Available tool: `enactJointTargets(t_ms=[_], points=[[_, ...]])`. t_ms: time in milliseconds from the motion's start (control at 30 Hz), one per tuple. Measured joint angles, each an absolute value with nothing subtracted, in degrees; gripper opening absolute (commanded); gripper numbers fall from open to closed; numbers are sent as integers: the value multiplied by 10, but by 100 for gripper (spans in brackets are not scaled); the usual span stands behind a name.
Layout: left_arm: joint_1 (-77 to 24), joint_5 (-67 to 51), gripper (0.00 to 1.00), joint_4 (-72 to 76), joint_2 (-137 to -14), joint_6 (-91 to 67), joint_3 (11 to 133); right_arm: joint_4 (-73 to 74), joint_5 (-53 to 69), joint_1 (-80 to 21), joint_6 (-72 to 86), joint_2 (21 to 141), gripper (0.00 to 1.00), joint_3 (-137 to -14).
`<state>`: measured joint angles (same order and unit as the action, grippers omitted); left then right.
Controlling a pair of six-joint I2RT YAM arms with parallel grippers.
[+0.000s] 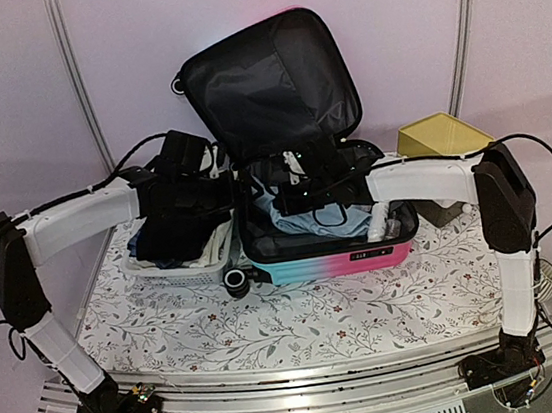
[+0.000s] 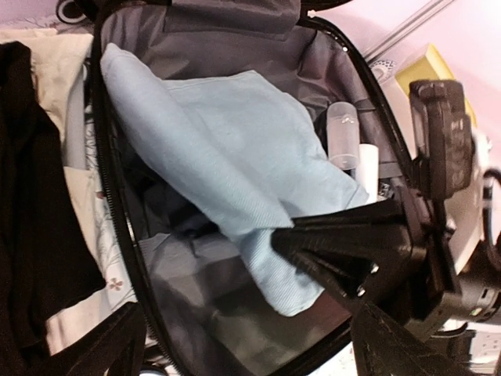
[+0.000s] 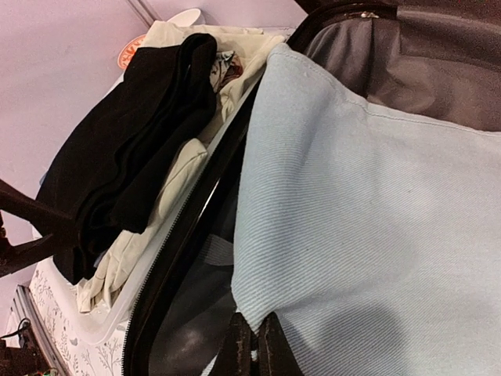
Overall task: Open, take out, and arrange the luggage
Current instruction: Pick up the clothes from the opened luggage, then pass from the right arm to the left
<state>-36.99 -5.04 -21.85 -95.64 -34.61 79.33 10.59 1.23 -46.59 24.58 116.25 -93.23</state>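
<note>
The luggage [image 1: 323, 259], pink to turquoise outside, lies open with its black-lined lid [image 1: 270, 76] standing up behind. A light blue cloth [image 1: 308, 221] [image 2: 227, 149] [image 3: 368, 219] lies inside it. My right gripper [image 1: 290, 200] [image 3: 254, 345] reaches in from the right and is shut on a corner of this cloth. The left wrist view shows that grip from the side, on the cloth's lower edge. My left gripper [image 1: 238, 186] [image 2: 250, 345] hovers open over the suitcase's left rim, holding nothing.
A white basket [image 1: 177, 264] left of the suitcase holds a black garment [image 3: 133, 149] on cream clothes [image 3: 172, 188]. A clear tube [image 2: 343, 129] and a white tube [image 2: 366, 168] lie at the suitcase's right side. A yellow-topped box [image 1: 444, 135] stands at the back right.
</note>
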Motion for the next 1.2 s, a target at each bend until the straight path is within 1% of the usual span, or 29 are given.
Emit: enactJointTargets(t_ms=[200,367,500,633,767,967,1200], points=[[-348,-92,92,-178,-979,-408,793,91,45,-464,244,1162,2,-923],[-331,-101,87,-136,-994,-483,789,64,67,-464,244,1162,2,-904],[-329,-101,85,-123,-1016,-543,792,40,81,-465,244,1162,2,-882],[-329,-100,84,-141,-1050,-588,814,26,85,-465,243,1162,2,-876],[-329,-99,81,-205,-1080,-622,870,16,89,-466,241,1162,2,-873],[-334,-121,68,-230,-1088,-644,893,8,95,-467,237,1162,2,-868],[-339,-138,67,-241,-1103,-665,893,0,96,-470,229,1151,3,-853]])
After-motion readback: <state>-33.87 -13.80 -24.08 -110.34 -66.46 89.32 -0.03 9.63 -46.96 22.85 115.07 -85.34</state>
